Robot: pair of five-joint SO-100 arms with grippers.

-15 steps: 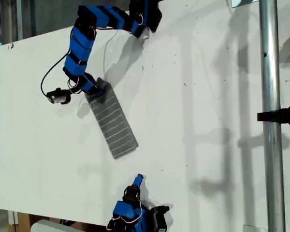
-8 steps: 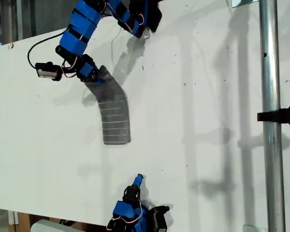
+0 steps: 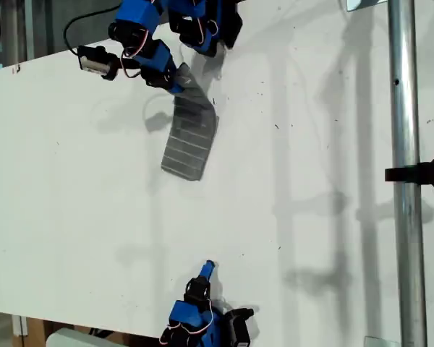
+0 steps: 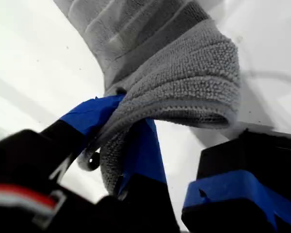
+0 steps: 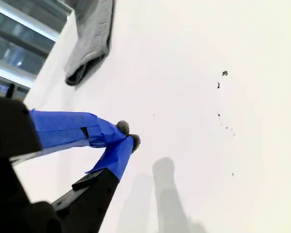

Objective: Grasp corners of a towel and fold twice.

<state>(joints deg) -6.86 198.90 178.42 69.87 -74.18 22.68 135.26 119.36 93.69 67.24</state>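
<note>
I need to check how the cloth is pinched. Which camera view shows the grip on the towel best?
The first wrist view: the towel fills it, bunched between the blue fingers of my first gripper. The exterior view shows the whole folded strip but the grip small. The second wrist view catches only its far end.

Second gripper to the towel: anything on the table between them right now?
Nothing. In the exterior view, only bare white table lies between my second gripper and the towel; the second wrist view shows the same bare stretch.
</note>
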